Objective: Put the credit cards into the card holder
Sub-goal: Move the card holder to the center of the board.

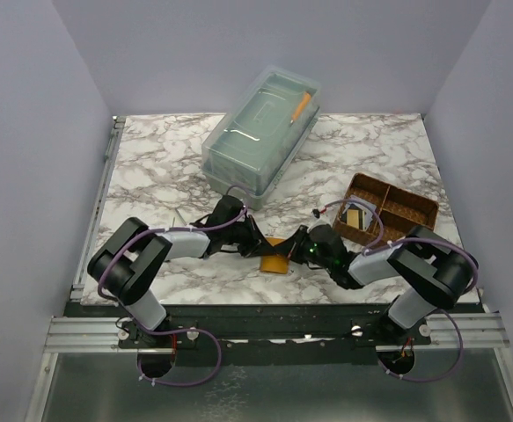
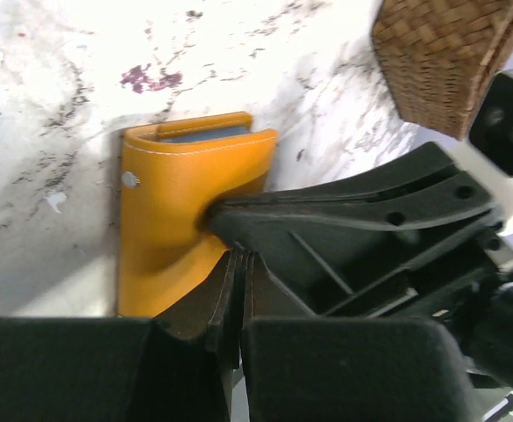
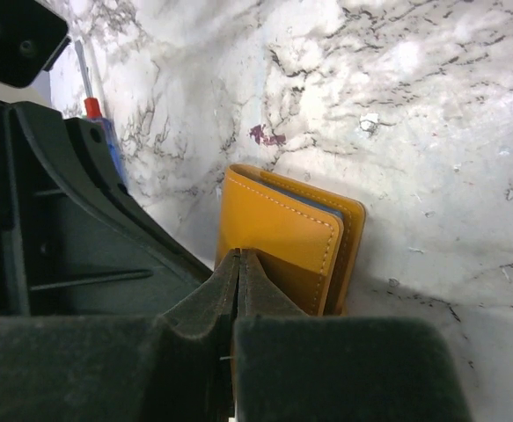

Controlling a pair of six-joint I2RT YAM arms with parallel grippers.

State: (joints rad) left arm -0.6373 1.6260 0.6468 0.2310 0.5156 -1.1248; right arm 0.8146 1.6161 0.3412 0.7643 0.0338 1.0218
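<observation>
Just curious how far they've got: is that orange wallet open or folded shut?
Folded shut: the card holder has its orange covers lying together, only a thin blue-grey edge showing between them.

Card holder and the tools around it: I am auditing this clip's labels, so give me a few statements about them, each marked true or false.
1. The card holder lies folded on the marble table. True.
2. It sits inside the woven tray. False: the tray stands apart, to its right in the top view.
3. The left tool stands wide open. False: it is shut.
4. The right tool is shut, its tip at the card holder. True.
</observation>
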